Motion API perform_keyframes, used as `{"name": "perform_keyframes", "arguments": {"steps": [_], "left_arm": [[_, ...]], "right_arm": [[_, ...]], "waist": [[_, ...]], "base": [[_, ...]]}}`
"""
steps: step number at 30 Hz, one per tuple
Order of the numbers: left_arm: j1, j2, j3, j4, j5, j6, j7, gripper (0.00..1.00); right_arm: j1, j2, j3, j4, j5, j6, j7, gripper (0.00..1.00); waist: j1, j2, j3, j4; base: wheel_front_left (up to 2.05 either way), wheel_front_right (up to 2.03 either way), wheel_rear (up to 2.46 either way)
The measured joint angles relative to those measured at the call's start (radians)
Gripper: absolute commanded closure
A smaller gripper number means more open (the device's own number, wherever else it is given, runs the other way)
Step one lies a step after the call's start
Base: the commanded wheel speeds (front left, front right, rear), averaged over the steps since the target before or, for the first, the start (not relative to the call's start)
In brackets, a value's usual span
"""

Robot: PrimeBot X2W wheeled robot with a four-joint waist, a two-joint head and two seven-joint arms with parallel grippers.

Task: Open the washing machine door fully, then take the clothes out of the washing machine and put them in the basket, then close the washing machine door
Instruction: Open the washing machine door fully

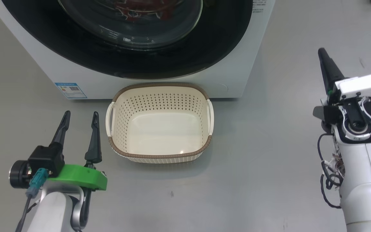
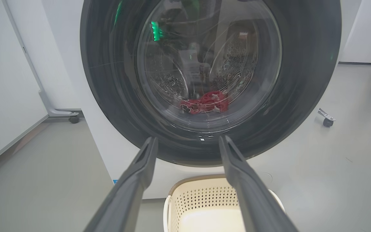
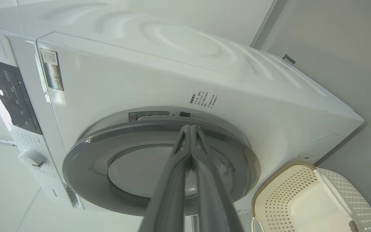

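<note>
Door (image 2: 209,74) is shut, so step one. Left gripper (image 1: 80,113) fingers apart, right gripper (image 3: 190,127) fingers together, pointing at its rim, which needs hooking next, I reckon. Clothes (image 2: 206,101) sit beyond left fingers, basket (image 1: 159,156) beneath.

White forearms (image 1: 362,183), long dark tapered fingers (image 1: 93,141), green bracket (image 1: 82,176) and teal plug (image 1: 39,178) behind left claw (image 1: 80,113), loose black cables (image 1: 324,180).
</note>
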Motion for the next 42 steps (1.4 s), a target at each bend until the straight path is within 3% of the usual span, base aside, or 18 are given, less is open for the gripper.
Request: {"name": "perform_keyframes", "arguments": {"steps": [9, 26, 42], "left_arm": [[-0.050, -0.008, -0.005, -0.026, 0.008, -0.003, 0.000, 0.00], [-0.149, -0.026, -0.008, -0.059, 0.023, -0.010, 0.000, 0.00], [-0.195, -0.040, -0.006, -0.058, 0.033, -0.019, 0.000, 0.00]], "right_arm": [[-0.160, -0.014, -0.012, 0.002, 0.042, -0.030, 0.076, 1.00], [-0.409, -0.086, -0.008, 0.046, 0.100, -0.118, 0.227, 1.00], [-0.575, -0.127, 0.043, 0.117, 0.107, -0.142, 0.328, 1.00]], "waist": [[0.0000, 0.0000, 0.083, 0.025], [0.0000, 0.0000, 0.240, 0.077], [0.0001, 0.0000, 0.328, 0.145]], "base": [[0.00, 0.00, 0.00], [0.00, 0.00, 0.00], [0.00, 0.00, 0.00]]}}
